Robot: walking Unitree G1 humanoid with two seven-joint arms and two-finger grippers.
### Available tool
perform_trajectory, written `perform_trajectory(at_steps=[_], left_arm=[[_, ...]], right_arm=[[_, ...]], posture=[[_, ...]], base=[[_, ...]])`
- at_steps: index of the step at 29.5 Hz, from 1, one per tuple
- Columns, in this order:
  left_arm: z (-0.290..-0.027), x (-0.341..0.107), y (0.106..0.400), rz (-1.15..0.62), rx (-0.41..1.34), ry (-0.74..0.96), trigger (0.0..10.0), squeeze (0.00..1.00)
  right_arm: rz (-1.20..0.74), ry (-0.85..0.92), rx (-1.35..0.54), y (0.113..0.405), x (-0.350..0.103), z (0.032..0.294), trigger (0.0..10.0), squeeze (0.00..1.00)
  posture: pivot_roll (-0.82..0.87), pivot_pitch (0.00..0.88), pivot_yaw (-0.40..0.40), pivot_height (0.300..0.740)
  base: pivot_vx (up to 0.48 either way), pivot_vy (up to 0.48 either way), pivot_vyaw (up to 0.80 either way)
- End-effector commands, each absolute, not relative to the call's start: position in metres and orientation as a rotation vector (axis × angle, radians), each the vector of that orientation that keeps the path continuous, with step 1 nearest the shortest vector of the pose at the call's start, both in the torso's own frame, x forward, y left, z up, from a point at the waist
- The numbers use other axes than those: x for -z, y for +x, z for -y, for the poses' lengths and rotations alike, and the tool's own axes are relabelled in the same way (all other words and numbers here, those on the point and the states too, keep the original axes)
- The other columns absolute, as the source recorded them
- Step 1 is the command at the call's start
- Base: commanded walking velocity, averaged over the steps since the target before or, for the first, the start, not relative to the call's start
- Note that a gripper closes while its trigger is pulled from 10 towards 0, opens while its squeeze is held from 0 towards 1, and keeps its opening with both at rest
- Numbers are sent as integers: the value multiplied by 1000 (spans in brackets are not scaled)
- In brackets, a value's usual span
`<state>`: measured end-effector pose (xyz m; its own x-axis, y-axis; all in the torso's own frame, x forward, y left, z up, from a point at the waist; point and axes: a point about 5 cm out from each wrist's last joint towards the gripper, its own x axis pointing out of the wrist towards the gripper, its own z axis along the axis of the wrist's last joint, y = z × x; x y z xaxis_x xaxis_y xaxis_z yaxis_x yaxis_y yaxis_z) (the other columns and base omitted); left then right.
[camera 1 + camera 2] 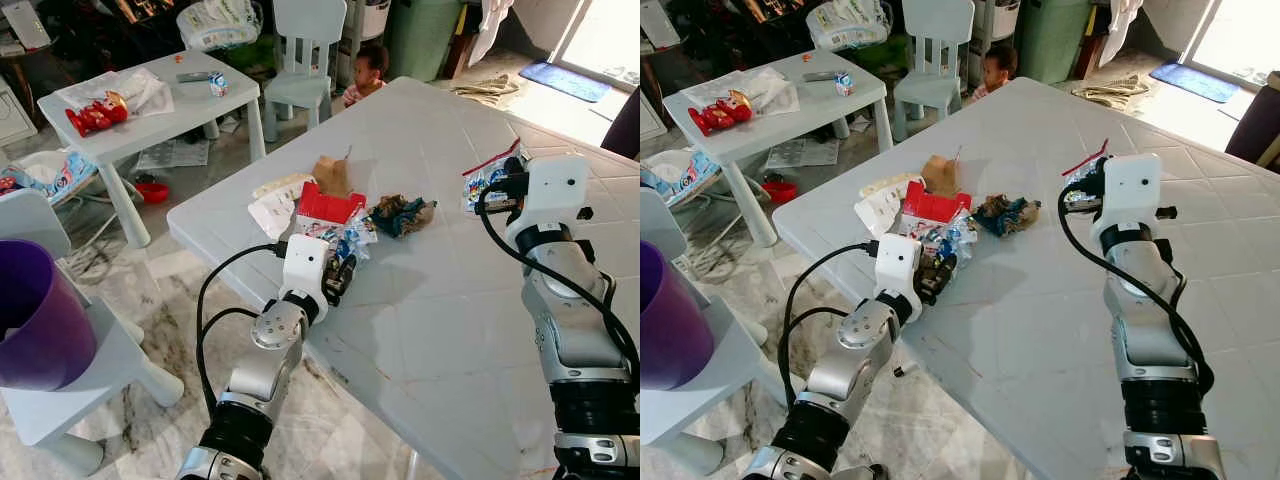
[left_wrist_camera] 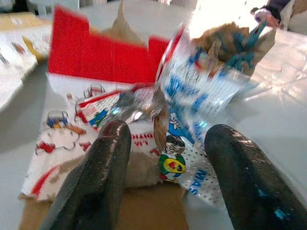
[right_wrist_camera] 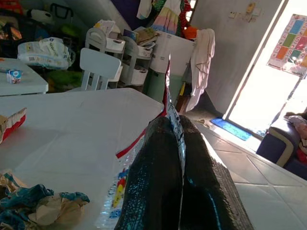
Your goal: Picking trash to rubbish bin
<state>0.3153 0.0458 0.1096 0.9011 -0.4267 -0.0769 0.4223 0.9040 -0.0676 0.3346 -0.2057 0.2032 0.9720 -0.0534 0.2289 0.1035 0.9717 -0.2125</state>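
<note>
Right gripper [image 3: 180, 143] is clenched on a snack wrapper [image 1: 487, 177], lifted just above the big white table [image 1: 430, 330]. Left gripper [image 2: 165, 167], fingers spread, noses into the blue-white wrapper [image 2: 201, 100] beside the red box [image 1: 331, 206]. Purple bin [image 1: 35, 315] sits off the table's left edge, over marble floor [image 1: 180, 300].

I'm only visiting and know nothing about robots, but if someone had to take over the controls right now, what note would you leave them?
Right gripper: fingers shut on a snack wrapper, held just above the white table.
Left gripper: fingers open, either side of a crinkled blue-and-white wrapper in the trash pile, not yet closed on it.
Also in the pile: red-and-white carton, brown paper, blue-and-tan crumpled wad, white wrappers.
Done: one wrapper picked up. Left: bin it and clear the pile. A purple bin sits on the robot's left.
</note>
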Motion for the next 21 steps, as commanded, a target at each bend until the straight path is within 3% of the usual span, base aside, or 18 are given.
perform_trajectory(at_steps=[1, 2, 5, 6, 14, 21], left_arm=[[-41, -122, 314, -31, 454, -18, 7373, 0], [-46, -130, 313, 7, 429, -14, 10000, 0], [-55, -136, 312, 37, 378, -23, 10000, 0], [-58, -137, 311, 44, 361, -30, 10000, 1000], [-89, -133, 308, 42, 241, -18, 10000, 1000], [-91, -134, 288, 69, 336, 89, 10000, 1000]], right_arm=[[236, -227, 76, 335, -209, 204, 0, 0], [236, -228, 76, 335, -209, 205, 0, 0], [235, -228, 78, 335, -208, 205, 0, 0], [234, -228, 78, 335, -208, 205, 0, 0], [232, -226, 71, 335, -208, 204, 0, 0], [233, -229, 77, 337, -209, 207, 0, 0]], posture=[[-14, 91, -95, 740], [-15, 93, -94, 740], [-11, 95, -95, 740], [-11, 95, -95, 740], [-7, 97, -99, 740], [10, 97, -102, 740]], base=[[0, 0, 0], [0, 0, 0], [0, 0, 0], [0, 0, 0], [0, 0, 0], [0, 0, 0]])
